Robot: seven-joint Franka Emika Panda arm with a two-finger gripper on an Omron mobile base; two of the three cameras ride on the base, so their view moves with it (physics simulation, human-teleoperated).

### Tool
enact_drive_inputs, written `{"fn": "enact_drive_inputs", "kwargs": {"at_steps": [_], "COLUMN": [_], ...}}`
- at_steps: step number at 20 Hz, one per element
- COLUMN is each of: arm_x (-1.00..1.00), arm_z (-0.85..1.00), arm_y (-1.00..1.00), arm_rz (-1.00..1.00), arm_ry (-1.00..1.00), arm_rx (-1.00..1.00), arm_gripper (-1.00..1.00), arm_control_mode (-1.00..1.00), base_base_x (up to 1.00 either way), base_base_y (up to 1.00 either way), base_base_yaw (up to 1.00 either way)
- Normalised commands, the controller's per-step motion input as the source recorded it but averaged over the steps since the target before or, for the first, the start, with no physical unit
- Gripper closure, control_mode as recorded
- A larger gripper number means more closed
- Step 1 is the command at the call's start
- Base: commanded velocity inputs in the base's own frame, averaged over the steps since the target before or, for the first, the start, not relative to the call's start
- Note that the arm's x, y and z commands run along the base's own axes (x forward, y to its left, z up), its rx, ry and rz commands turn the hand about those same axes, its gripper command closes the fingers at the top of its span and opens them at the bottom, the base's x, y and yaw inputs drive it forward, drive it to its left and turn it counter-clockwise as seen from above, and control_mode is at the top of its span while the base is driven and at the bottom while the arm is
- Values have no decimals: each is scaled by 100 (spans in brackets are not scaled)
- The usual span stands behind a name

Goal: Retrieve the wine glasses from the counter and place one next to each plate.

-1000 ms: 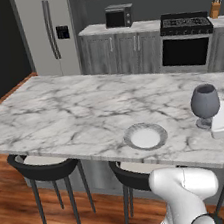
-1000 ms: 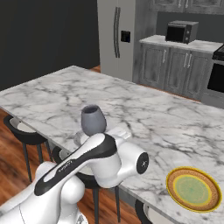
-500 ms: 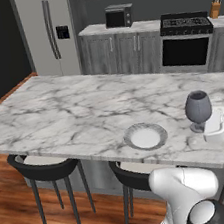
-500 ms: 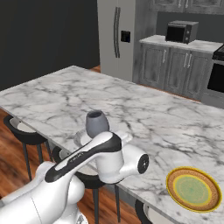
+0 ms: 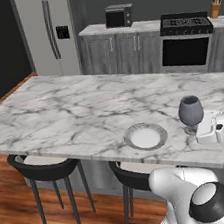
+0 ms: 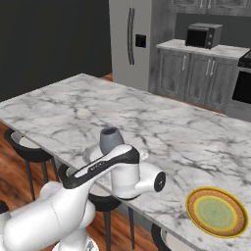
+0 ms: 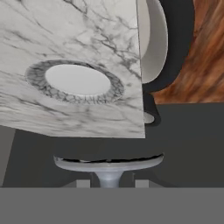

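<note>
Left base view is showing a long island point(image 5: 74, 114) topped with glossy white marble, veined in grey, with round black stools point(image 5: 44, 171) tucked beneath its near edge. I am holding a wine glass point(image 5: 190, 111) upright over the island's right part, near its edge and just right of the white plate point(image 5: 146, 136). That goblet is smoky grey-blue, with a rounded bowl, a short stem and a flat round foot. My gripper point(image 5: 207, 132) is a blocky white hand, its jaws closing on the stem low down. In the hand view, the foot is reading as a thin grey disc right above my fingertips. The white plate is small and round, with a grey patterned rim. Right base view is showing the yellow plate point(image 6: 216, 212), greenish at its centre, lying flat well apart from the glass.
</note>
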Motion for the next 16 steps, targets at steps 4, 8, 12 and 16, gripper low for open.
{"fn": "enact_drive_inputs", "kwargs": {"at_steps": [4,8,12,16], "arm_x": [42,36,13,2], "arm_z": [-26,-25,-20,-29], "arm_y": [-3,-3,-13,-11], "arm_rz": [1,0,2,5], "arm_ry": [11,9,1,-1], "arm_rx": [-1,-1,0,-1], "arm_gripper": [100,100,100,100], "arm_control_mode": [-100,-100,-100,-100], "base_base_x": [0,0,0,0], "base_base_y": [0,0,0,0], "base_base_yaw": [0,0,0,0]}}
